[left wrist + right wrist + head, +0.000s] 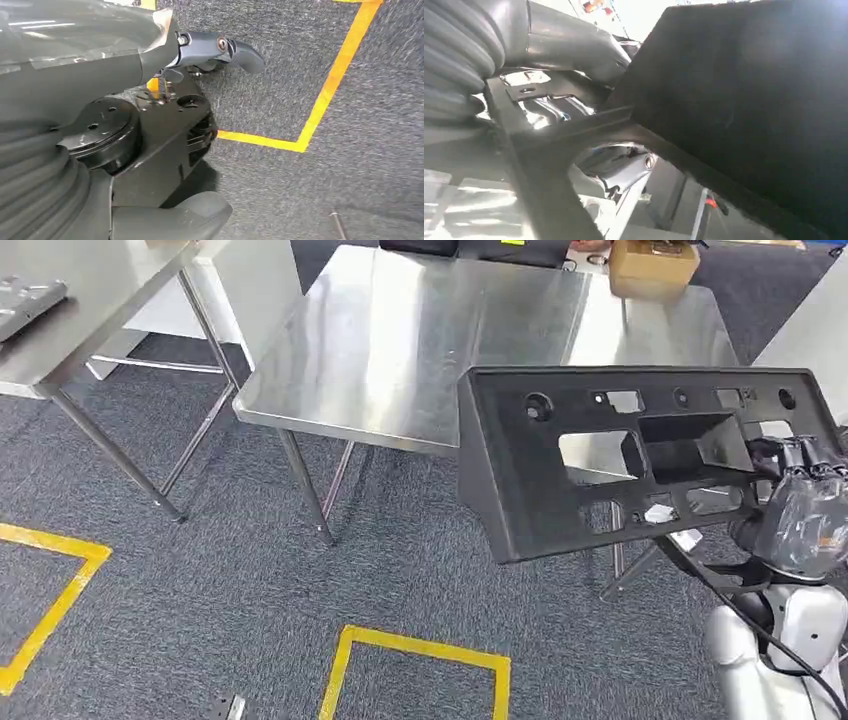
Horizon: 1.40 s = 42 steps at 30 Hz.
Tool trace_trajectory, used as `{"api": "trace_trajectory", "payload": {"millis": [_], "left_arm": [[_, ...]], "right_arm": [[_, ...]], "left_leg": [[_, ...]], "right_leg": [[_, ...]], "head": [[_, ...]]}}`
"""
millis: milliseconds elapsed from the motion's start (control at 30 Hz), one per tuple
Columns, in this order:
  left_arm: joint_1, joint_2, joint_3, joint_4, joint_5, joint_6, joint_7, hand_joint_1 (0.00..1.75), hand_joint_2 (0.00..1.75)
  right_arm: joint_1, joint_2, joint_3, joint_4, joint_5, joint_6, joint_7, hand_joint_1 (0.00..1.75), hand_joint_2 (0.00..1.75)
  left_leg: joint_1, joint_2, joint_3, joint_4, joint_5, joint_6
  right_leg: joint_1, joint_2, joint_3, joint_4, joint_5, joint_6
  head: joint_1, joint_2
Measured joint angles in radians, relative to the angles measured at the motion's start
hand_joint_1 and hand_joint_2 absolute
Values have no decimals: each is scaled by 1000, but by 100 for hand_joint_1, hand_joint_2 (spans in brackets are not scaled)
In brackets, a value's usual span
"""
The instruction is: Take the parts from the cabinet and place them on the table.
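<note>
Part: black plastic trim panel (610, 455), long and pierced with cut-outs and small round holes; carried in the air over the near right corner of the tabletop (400, 350), its lower left end hanging out past the table edge above the grey carpet (200, 570); not yet set down.
Right hand: right hand (800, 505) at the panel's right end, seen in head view; fingers (624, 172) threaded through a cut-out and clenched around a bar of the panel, thumb pressed to the panel's face in the right wrist view; grip through an opening probably chosen because the flat faces gave nothing else to hold.
Left hand: left hand (165, 100) hanging low over the carpet beside yellow floor tape (320, 105); grasping nothing, thumb and a grey finger stretched out apart; judged idle, the load borne on one side alone.
Tilt: panel held slanted, open face turned up toward the camera; likely a result of the one-ended grip letting the far end sag.
Tabletop: stainless steel, bare across its middle; cardboard box (652, 265) at the far edge, well apart from the panel.
Stage: judged late in the carry; placement still ahead.
Risk: long lever on one hand; could swing or catch the table edge on lowering.
</note>
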Motion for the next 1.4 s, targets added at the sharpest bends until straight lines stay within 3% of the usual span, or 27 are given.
{"api": "trace_trajectory", "payload": {"millis": [67,133,167,200,300,367,433,467,533,600,667,700,800,833,867,933,967,1033,1067,1100,1167,1200,1233,1267,1300,1333,1400], "left_arm": [[2,-3,-2,0,-2,0,2,0,175],[2,-5,-4,0,-2,-1,2,0,175],[2,-4,-4,1,-3,-1,2,0,175],[2,-3,-4,1,-3,-1,2,0,175],[1,-3,-5,1,-8,0,3,0,175],[-3,-2,-6,0,-9,-1,2,0,175],[-2,-4,-7,0,-10,-1,3,0,175],[0,-5,-7,1,-10,-1,3,0,175],[1,-4,-8,1,-10,0,3,0,175],[1,-3,-8,1,-11,0,3,0,175],[1,-2,-9,1,-16,1,7,0,175],[-2,0,-9,2,-16,3,10,0,175],[-2,-2,-13,2,-18,3,16,0,175],[-2,-5,-14,2,-18,3,18,0,175],[-2,-4,-14,2,-18,3,19,0,175],[-5,-2,-14,2,-18,3,21,0,175],[-5,-1,-14,2,-18,3,23,0,175],[-3,-1,-14,2,-18,3,24,0,175],[-1,-1,-14,2,-18,3,24,0,175],[-1,-2,-14,2,-18,3,23,0,175],[-1,-1,-14,2,-16,2,21,0,175],[-1,-1,-13,2,-16,2,21,0,175],[-1,1,-13,2,-16,2,21,0,175],[-1,0,-13,2,-16,2,21,0,175],[-1,1,-14,2,-16,2,21,0,175],[-1,1,-13,2,-15,2,21,0,175],[-5,4,-13,1,-14,2,21,0,175]], "right_arm": [[6,0,-3,0,14,0,0,175,175],[11,0,-5,0,20,-1,0,175,175],[16,0,-5,1,21,-1,0,175,175],[16,0,-8,1,22,-1,1,175,175],[31,0,-16,-5,37,-4,1,175,175],[35,0,-19,-18,44,-5,3,175,175],[37,2,-19,-23,48,-5,3,175,175],[40,2,-19,-23,49,-5,3,175,175],[46,2,-19,-23,50,-5,3,175,175],[49,3,-19,-23,53,-5,4,175,175],[50,4,-20,-29,61,-5,8,175,175],[53,6,-20,-30,66,-4,10,175,175],[71,7,-28,-51,82,-4,17,175,175],[75,6,-34,-63,84,-5,18,175,175],[79,7,-37,-65,87,-5,18,175,175],[88,6,-46,-72,87,-5,18,175,175],[98,5,-50,-72,87,-5,18,175,175],[113,5,-53,-73,83,-5,18,175,175],[118,3,-53,-72,78,-5,18,175,175],[120,1,-53,-72,72,-4,18,175,175],[120,-7,-53,-72,66,-4,18,175,175],[120,-9,-53,-72,65,-4,18,175,175],[117,-9,-53,-70,63,-4,18,175,175],[117,-10,-52,-71,63,-4,17,175,175],[118,-10,-52,-71,63,-4,17,175,175],[116,-11,-52,-70,64,-5,17,175,175],[110,-10,-50,-69,64,-5,17,175,175]], "left_leg": [[1,-2,26,1,-20,-7],[2,-2,54,2,-45,-17],[-3,-3,66,10,-58,-24],[-5,-3,59,8,-66,-29],[-3,-1,69,19,-81,-43],[2,8,26,96,-80,-53],[11,12,-84,262,-121,-66],[15,13,-138,326,-160,-71],[17,15,-176,327,-173,-74],[17,16,-144,190,-81,-69],[15,17,-104,37,73,-53],[9,14,-103,45,30,-48],[4,12,-78,22,31,-28],[6,8,-51,17,34,-20],[6,11,-38,15,31,-14],[4,10,-29,15,22,-1],[3,8,-25,15,13,2],[-1,4,-10,15,-1,3],[-3,3,0,16,-9,3],[-5,1,11,16,-17,3],[-7,-1,29,15,-33,-2],[-10,-2,39,19,-39,-5],[-12,-3,40,16,-47,-11],[-12,-1,39,14,-53,-17],[-13,0,48,29,-51,-20],[-13,-1,50,30,-53,-22],[-9,3,30,79,-75,-40]], "right_leg": [[-8,-2,4,-89,49,30],[-19,-8,44,-260,176,70],[-15,-20,39,-290,218,68],[-6,-25,54,-291,190,30],[-14,-16,74,-291,199,-10],[-15,-16,93,-297,189,-23],[-12,-15,109,-297,172,-39],[-12,-13,118,-297,162,-39],[-12,-11,140,-297,145,-36],[-14,-9,174,-298,121,-31],[-12,-8,188,-301,99,-23],[-5,-4,201,-305,91,-14],[2,-6,226,-299,104,12],[4,-7,228,-296,98,12],[-1,-9,214,-257,91,13],[-2,-9,125,-118,63,11],[-2,-9,69,-47,24,2],[0,-9,4,0,-25,10],[0,-9,-2,-27,-16,17],[1,-9,10,-88,19,27],[6,-10,58,-262,147,48],[7,-14,58,-291,184,42],[12,-21,61,-295,164,14],[20,-17,77,-299,173,3],[13,-14,69,-309,192,-14],[13,-13,92,-305,195,-23],[-2,-14,106,-310,194,-30]], "head": [[1,0],[3,0],[3,0],[4,0],[-1,0],[-1,0],[-4,0],[-4,0],[-4,0],[-4,0],[-5,0],[-5,0],[-3,0],[-4,0],[-3,0],[-3,0],[-3,0],[-3,0],[-3,0],[-3,0],[-3,0],[-4,0],[-1,0],[-3,0],[-2,0],[-1,0],[-2,0]]}}
